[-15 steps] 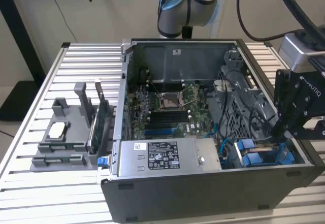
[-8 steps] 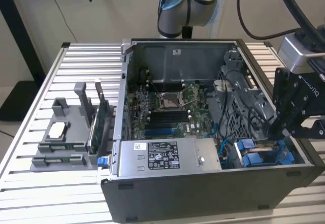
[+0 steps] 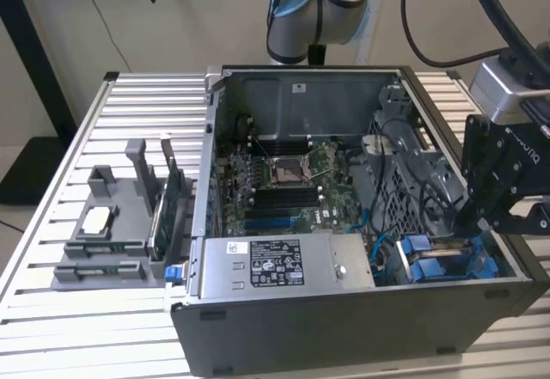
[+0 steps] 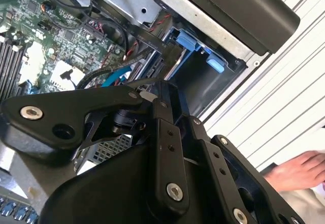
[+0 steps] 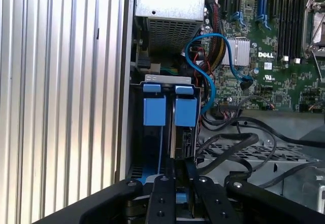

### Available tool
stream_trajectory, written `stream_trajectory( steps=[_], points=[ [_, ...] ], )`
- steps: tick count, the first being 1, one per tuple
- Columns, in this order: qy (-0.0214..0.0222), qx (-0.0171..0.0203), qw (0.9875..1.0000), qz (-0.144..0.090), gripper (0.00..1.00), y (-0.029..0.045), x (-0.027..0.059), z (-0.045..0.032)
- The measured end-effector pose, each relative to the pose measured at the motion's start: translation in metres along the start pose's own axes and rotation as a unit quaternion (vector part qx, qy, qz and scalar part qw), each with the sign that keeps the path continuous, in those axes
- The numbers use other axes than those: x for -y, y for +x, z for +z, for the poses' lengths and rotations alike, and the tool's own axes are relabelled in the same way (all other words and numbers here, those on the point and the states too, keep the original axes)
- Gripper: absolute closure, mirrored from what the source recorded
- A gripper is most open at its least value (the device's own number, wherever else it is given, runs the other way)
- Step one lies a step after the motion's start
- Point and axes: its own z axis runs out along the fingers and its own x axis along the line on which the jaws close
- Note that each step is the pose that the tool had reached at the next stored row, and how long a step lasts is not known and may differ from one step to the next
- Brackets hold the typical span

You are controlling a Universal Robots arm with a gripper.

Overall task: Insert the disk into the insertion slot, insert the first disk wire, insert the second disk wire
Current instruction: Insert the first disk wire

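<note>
I see the slatted table (image 3: 77, 327) carrying the open computer case (image 3: 344, 95), and my gripper (image 3: 475, 224) reaches down into the case's corner on the exterior view's right. The grey power box (image 3: 284, 263) sits well off to the gripper's side, with the main board (image 3: 284, 181) beyond it. Straight ahead of the gripper in the first wrist view is the drive bay (image 5: 161, 77), with two slots side by side. The disk (image 5: 184, 132) stands in one slot, partly in by my reading, and the gripper looks pinched onto the end of a black disk wire. A second blue carrier (image 5: 154, 111) sits in the slot just beside it. To seat the disk well, I judge the push must run dead straight along the rails, disk square, no twist, force light. Black cables (image 5: 238, 142) lie close beside the gripper and a blue cable (image 5: 208, 76) loops past the bay's far end; either could snag. A hand (image 4: 297, 170) rests on the table behind the gripper
</note>
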Motion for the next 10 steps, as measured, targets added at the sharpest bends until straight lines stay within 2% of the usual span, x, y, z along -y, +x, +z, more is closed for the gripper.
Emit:
stream_trajectory(
  steps=[4,10],
  points=[
    [0.0,0.0001,1.0,0.001,0.81,-0.0015,0.0001,0.0018],
    [0.0005,0.0001,1.0,0.002,0.81,-0.0105,0.0005,0.0059]
  ],
)
